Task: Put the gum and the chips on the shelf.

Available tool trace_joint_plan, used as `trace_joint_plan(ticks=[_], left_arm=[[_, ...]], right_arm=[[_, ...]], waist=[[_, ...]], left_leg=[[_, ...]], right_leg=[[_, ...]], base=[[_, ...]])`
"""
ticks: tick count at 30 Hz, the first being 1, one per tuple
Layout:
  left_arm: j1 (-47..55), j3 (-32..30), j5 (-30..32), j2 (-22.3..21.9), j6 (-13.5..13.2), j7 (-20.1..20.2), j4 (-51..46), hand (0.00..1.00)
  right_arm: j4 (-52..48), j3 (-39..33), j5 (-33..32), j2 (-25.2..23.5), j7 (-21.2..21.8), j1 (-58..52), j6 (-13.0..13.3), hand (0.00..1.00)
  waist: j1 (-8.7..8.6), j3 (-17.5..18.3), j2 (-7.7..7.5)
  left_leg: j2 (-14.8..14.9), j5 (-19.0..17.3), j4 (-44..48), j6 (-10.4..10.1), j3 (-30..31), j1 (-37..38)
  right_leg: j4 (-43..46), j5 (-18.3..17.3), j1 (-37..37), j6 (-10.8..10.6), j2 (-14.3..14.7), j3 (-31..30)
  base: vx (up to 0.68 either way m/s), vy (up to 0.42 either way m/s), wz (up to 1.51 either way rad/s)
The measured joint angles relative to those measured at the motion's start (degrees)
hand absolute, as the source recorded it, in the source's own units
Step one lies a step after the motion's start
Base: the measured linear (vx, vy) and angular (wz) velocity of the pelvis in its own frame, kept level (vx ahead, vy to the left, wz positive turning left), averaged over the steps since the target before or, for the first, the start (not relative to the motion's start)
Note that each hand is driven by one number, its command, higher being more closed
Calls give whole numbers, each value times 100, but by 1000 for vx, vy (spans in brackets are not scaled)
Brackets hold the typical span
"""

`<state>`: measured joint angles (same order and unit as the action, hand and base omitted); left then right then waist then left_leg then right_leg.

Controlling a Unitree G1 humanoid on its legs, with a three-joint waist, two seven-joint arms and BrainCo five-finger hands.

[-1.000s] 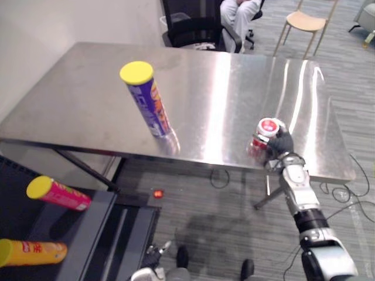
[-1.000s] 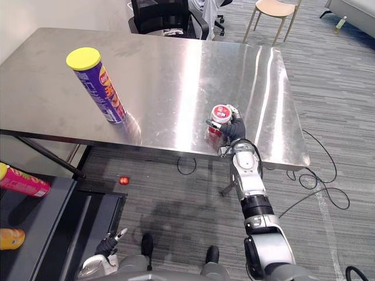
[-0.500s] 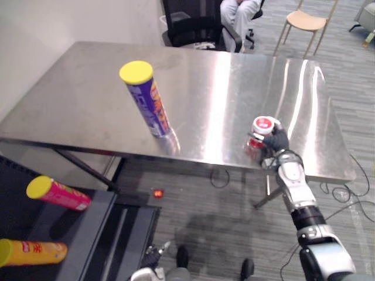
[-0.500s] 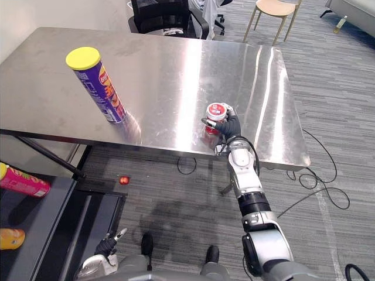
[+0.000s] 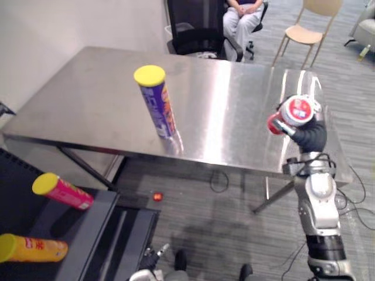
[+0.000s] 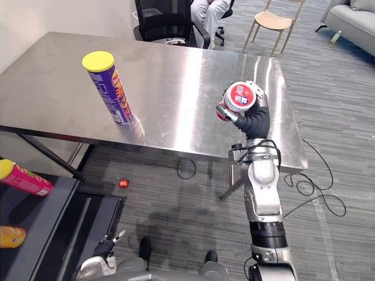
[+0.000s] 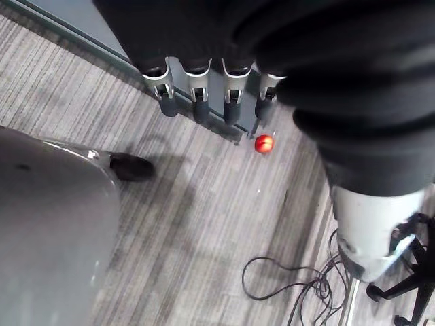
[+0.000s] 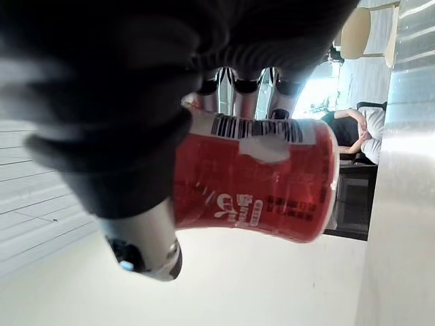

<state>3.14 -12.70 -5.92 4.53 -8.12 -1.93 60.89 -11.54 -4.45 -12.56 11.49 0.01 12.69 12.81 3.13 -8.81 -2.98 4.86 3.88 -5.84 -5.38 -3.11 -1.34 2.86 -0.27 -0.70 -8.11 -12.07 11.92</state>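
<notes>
purple can [image 5: 159, 105] upright, table [image 5: 88, 108] otherwise bare

The right arm [image 6: 262, 190] is silver-grey, built of rounded segments with a dark band partway along. A dark ribbed cover wraps the wrist and back of the right hand [image 6: 255, 123]. The left hand [image 7: 204, 34] wears the same cover, its silver fingers [image 7: 198, 100] ending in dark tips

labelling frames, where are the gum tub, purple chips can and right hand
gum tub [image 6: 240, 96]: right eye view, on its lid
purple chips can [image 6: 113, 93]: right eye view, mid side
right hand [image 6: 254, 123]: right eye view, dark back cover
</notes>
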Motion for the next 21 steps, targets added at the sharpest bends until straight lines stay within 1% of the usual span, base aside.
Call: trace_joint_plan(ticks=[1,2,4,6,8,11,12,14,15,16,17,19,20,21], left_arm=[[15,-30,-1,9,0,0,-2,0],[25,-52,0,8,0,0,-3,0],[111,-77,0,23,-5,7,-57,0],[130,-76,0,44,-3,22,-54,0],[155,-72,-1,44,-4,28,-54,0],[176,-62,0,81,2,49,-22,0],[175,-58,-1,82,2,52,-14,0],[173,-59,-23,82,4,58,-15,0],[172,-74,-77,89,3,80,-20,0],[173,-79,-109,89,4,87,-19,0],[173,-96,-204,66,10,98,-16,0],[167,-110,-303,51,10,114,-23,0],[160,-109,-422,28,14,115,-29,0],[167,-109,-460,17,17,113,-30,0]], right_arm=[[-64,-5,-65,-1,49,-93,3,100],[-108,-16,-110,-1,62,-151,3,100],[-154,-123,-161,-9,91,-349,7,100],[-159,-273,-209,-9,103,-503,10,100],[-160,-410,-220,-13,115,-676,15,100],[-160,-426,-278,-23,142,-931,17,100],[-145,-415,-320,-29,141,-990,19,100],[-75,-376,-323,-74,146,-985,19,100],[53,-262,-340,-138,144,-955,19,100],[142,-170,-359,-135,147,-919,16,100],[266,41,-380,-138,151,-836,10,100],[360,330,-383,-139,151,-632,11,100],[363,457,-384,-138,152,-533,13,100],[364,507,-384,-132,149,-491,13,100]], waist=[[-4,23,-37],[-14,30,-32],[-104,46,-35],[-138,70,-42],[-137,120,-58],[-137,208,-99],[-135,211,-101],[-123,208,-105],[-115,196,-111],[-106,194,-107],[-62,174,-87],[-55,116,10],[-63,66,95],[-46,61,150]], left_leg=[[-14,11,-2,-8,-9,-8],[-21,22,-4,-18,-8,-11],[54,61,-5,-67,4,-11],[110,79,-6,-96,-5,-11],[154,81,-6,-108,-57,-5],[208,73,-2,-119,-131,57],[211,69,35,-124,-131,62],[193,78,52,-113,-110,45],[170,6,330,-118,-39,-78],[167,-48,452,-118,17,-118],[182,-121,688,-142,149,-222],[230,-118,909,-188,552,-512],[259,-7,900,-275,909,-722],[279,55,851,-310,1094,-836]], right_leg=[[-14,-107,0,-29,-29,-6],[-17,-120,-1,-42,-20,-6],[-12,-179,-9,-39,65,-1],[-21,-182,-15,-38,120,-12],[-71,-179,-18,-39,166,-64],[-19,-187,-20,-20,214,-150],[185,-224,-106,42,199,-166],[550,-371,-271,86,151,-184],[827,-498,-342,105,90,-157],[886,-536,-330,117,81,-133],[981,-615,-290,147,81,-49],[1125,-720,-316,226,126,273],[1176,-788,-340,275,172,597],[1230,-849,-393,318,196,774]], base=[[-64,-21,-2],[-66,-39,0],[-74,-48,-1],[-40,-41,-5],[-13,-30,-15],[19,-27,-15],[0,0,0],[11,-9,10],[-4,-12,23],[-30,-29,34],[-77,-64,47],[-126,-91,83],[-139,-90,105],[-205,-135,145]])
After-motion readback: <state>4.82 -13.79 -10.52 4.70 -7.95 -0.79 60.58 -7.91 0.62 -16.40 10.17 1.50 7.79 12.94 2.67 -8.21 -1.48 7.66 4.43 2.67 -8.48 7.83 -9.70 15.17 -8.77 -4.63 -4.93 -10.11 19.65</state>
